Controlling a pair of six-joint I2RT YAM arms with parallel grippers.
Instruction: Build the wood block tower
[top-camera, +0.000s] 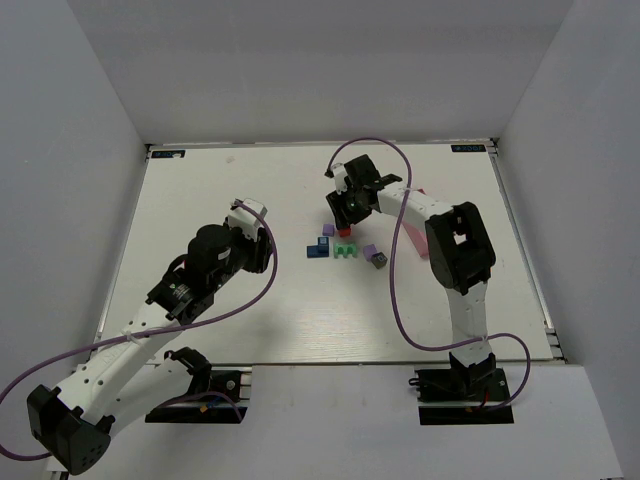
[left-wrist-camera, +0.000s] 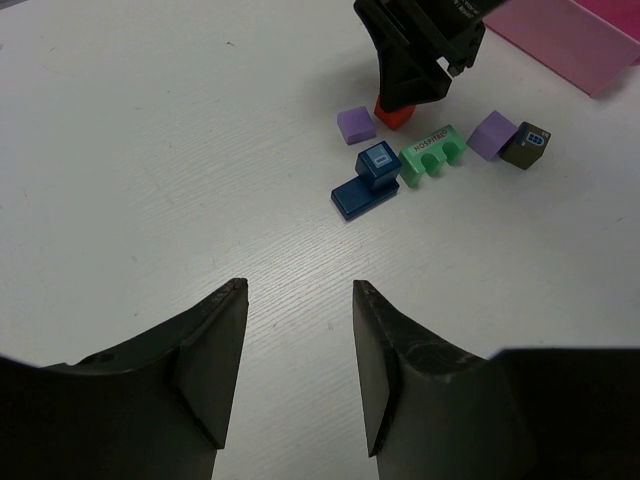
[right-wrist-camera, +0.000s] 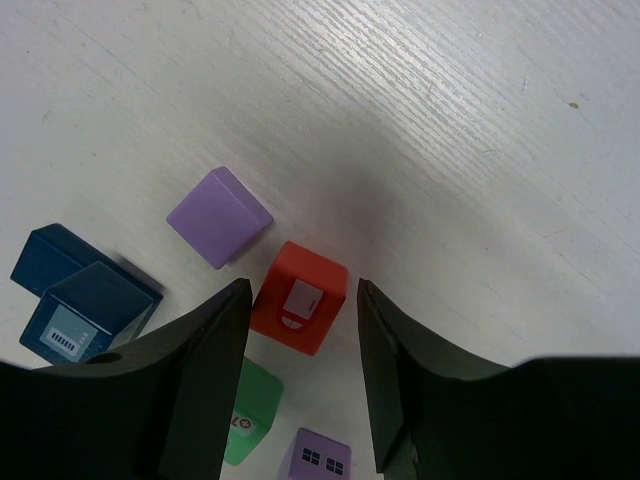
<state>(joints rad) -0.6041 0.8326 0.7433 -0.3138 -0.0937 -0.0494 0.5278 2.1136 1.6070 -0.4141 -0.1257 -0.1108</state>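
nearest, the left gripper (left-wrist-camera: 298, 290) hangs over bare desk (left-wrist-camera: 150, 150), its fingers released with nothing between them. it looks parked aside and aimed at the blocks, probably to leave the other arm room.

beyond it, mid-desk, the wood block tower (top-camera: 345, 248) is only a loose cluster lying flat. a small blue block (left-wrist-camera: 377, 160) sits on a flat dark blue one (left-wrist-camera: 352, 197), the one bit of stacking. a green arched block (left-wrist-camera: 432, 155) lies just beside that pair, and a purple cube (left-wrist-camera: 355, 125) sits behind. a second purple block (left-wrist-camera: 490, 135) touches a dark grey one (left-wrist-camera: 527, 145) toward the right arm's side.

farther still, the right gripper (right-wrist-camera: 303, 288) stands low over the red-orange block (left-wrist-camera: 392, 113). its fingers are parted and straddle the block, with a sliver of desk showing on one side, so it is not clenched yet. that stance suits a pick-up, and i judge this block is meant for the stack.

farthest, the pink tray (left-wrist-camera: 560, 30) lies apart from the blocks.
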